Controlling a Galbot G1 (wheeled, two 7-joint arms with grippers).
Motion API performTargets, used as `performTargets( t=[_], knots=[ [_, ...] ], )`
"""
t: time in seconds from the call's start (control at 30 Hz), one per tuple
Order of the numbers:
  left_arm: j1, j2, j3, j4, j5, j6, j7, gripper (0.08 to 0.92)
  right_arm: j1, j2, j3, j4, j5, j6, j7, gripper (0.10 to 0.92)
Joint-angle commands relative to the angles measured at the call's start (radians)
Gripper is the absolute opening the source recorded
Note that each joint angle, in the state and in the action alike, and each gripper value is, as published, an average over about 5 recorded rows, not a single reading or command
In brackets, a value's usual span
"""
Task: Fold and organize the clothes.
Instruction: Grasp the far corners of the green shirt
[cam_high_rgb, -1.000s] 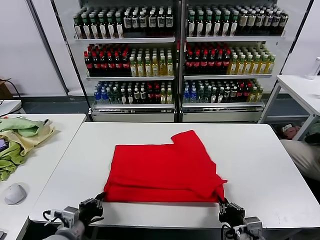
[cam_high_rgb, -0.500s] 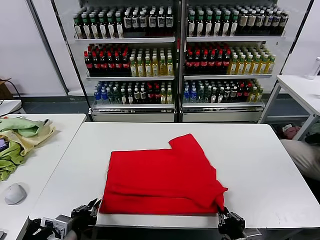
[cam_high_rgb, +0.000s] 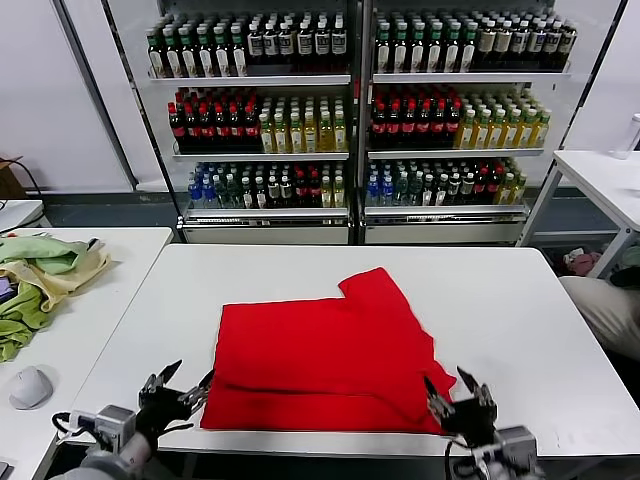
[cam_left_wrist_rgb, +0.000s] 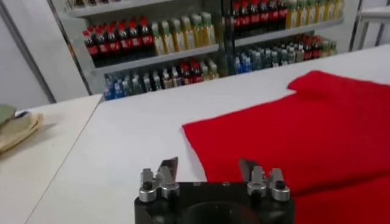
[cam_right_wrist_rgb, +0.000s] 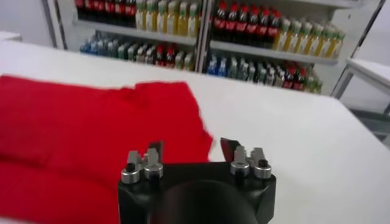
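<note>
A bright red T-shirt (cam_high_rgb: 325, 360) of soft, matte fabric is laid flat near the front edge of a smooth white worktop (cam_high_rgb: 500, 300). It is folded into a rough rectangle, with stacked layers seen along the near hem and one sleeve-like flap angled up toward the far right corner. Shallow creases are seen across the cloth; no print is visible on the upper face.

The left gripper (cam_high_rgb: 183, 388) is held at the near left corner of the shirt, just off the worktop's front edge. Its thin dark fingers (cam_left_wrist_rgb: 167, 168) are spread apart with nothing between them, and the cloth is not gripped.

The right gripper (cam_high_rgb: 451, 392) is positioned at the near right corner of the shirt. Its fingers (cam_right_wrist_rgb: 155, 151) are likewise spread wide and empty, with the red fabric lying just beyond them.

Crumpled pale green and yellow cloths (cam_high_rgb: 40, 275) are piled on a separate white table at the left, beside a grey computer mouse (cam_high_rgb: 31, 387). Shelves of bottled drinks (cam_high_rgb: 350, 110) stand behind.
</note>
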Motion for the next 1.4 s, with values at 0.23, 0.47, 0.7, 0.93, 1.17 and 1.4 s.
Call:
performTargets(
  t=[0.23, 0.47, 0.7, 0.93, 1.17, 1.4],
  knots=[
    [-0.472, -0.036, 0.204, 0.385, -0.008, -0.016, 0.063, 0.822, 0.724, 0.156, -0.248, -0.648, 0.008, -0.019, -0.006, 0.822],
    [-0.639, -0.048, 0.255, 0.623, -0.012, -0.019, 0.105, 0.823, 0.872, 0.249, -0.288, -0.918, -0.055, 0.015, -0.028, 0.823],
    [-0.661, -0.032, 0.254, 0.722, -0.025, -0.069, 0.147, 0.823, 0.953, 0.33, -0.267, -1.118, -0.068, 0.078, -0.043, 0.823],
    [-0.691, -0.033, 0.275, 0.764, -0.024, -0.068, 0.165, 0.823, 0.975, 0.369, -0.259, -1.218, -0.075, 0.112, -0.05, 0.823],
    [-0.714, -0.044, 0.274, 0.799, -0.027, -0.056, 0.158, 0.823, 0.975, 0.389, -0.249, -1.255, -0.083, 0.137, -0.056, 0.823],
    [-0.705, -0.037, 0.267, 0.772, -0.051, -0.04, 0.178, 0.823, 0.976, 0.389, -0.247, -1.253, -0.081, 0.134, -0.055, 0.823]
  ],
)
